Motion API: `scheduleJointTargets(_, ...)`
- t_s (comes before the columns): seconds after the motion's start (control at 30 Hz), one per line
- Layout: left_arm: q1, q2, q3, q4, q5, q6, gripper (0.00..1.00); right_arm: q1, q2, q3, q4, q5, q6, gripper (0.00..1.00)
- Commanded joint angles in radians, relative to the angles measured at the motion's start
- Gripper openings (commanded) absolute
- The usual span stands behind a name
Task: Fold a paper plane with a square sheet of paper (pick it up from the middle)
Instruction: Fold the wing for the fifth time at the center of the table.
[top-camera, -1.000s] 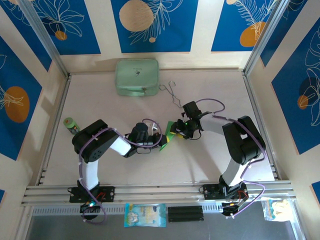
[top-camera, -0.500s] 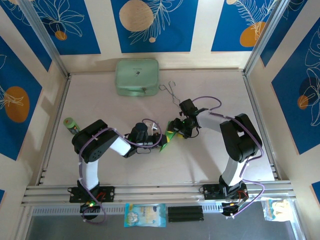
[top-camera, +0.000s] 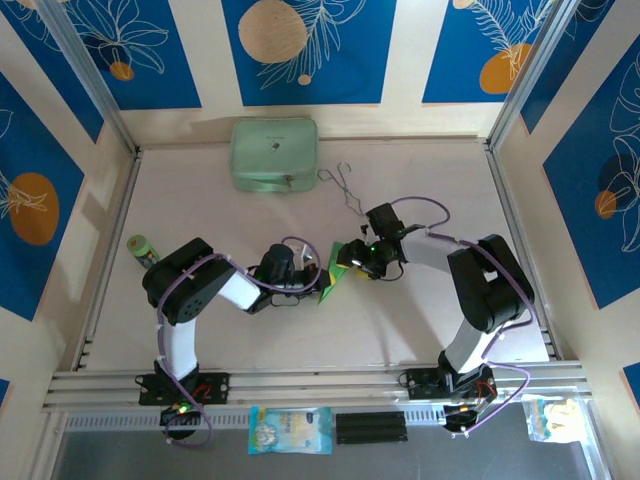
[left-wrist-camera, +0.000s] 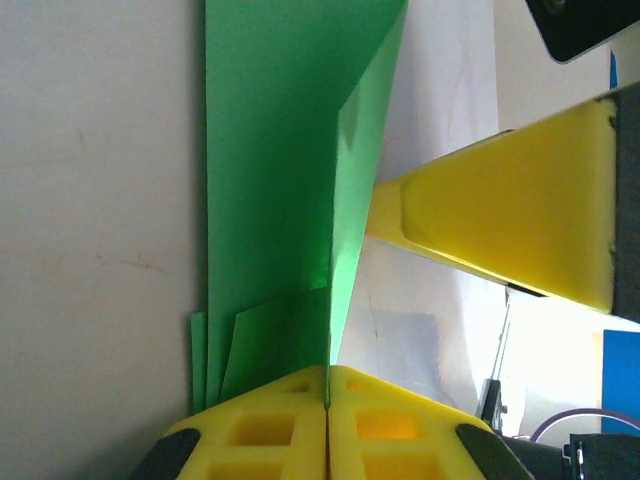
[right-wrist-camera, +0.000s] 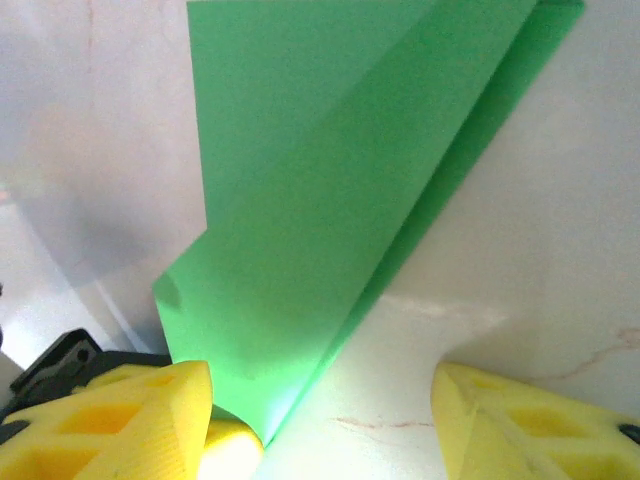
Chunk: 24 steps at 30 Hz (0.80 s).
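Note:
The bright green sheet of paper (top-camera: 333, 274) lies at mid-table, folded into long layers. In the left wrist view one flap (left-wrist-camera: 352, 200) stands up from the flat layers (left-wrist-camera: 265, 170). My left gripper (top-camera: 314, 281) is shut on the flap's lower edge, its yellow jaws (left-wrist-camera: 328, 388) pressed together with the paper pinched in the seam. My right gripper (top-camera: 351, 258) hovers just right of the paper and is open. In its own view the jaws (right-wrist-camera: 320, 405) stand wide apart. The green fold (right-wrist-camera: 330, 210) rises beside the left fingertip (right-wrist-camera: 165, 405), untouched by the right one.
A pale mint case (top-camera: 274, 154) sits at the back of the table, with thin wire tongs (top-camera: 342, 186) to its right. A small green roll (top-camera: 143, 250) lies by the left edge. Metal rails border the table on both sides.
My left gripper has closed tight on the paper's flap. The right gripper has opened wider and stayed just to the right of the paper.

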Motion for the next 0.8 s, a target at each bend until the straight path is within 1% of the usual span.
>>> scheduleJointTargets(0.0,0.015,0.005,-0.004,-0.055,0.024,-0.036,0.09,-0.015,-0.02,-0.03,0.044,-0.075,-0.061,0.61)
scheduleJointTargets(0.2,0.018,0.03,-0.008,-0.014,0.037,-0.074,0.08,0.0,0.011,-0.024,0.004,-0.023,-0.09,0.56)
scheduleJointTargets(0.37,0.02,0.035,-0.012,-0.001,0.036,-0.083,0.08,0.04,0.078,0.05,-0.098,0.088,-0.087,0.52)
scheduleJointTargets(0.5,0.019,0.04,-0.014,0.003,0.035,-0.084,0.09,0.067,0.136,0.111,-0.17,0.166,-0.061,0.51)
scheduleJointTargets(0.63,0.02,0.051,-0.016,0.017,0.04,-0.092,0.1,0.082,0.189,0.152,-0.208,0.194,-0.032,0.52)
scheduleJointTargets(0.77,0.019,0.055,-0.018,0.023,0.04,-0.095,0.11,0.092,0.213,0.168,-0.211,0.181,-0.019,0.53)
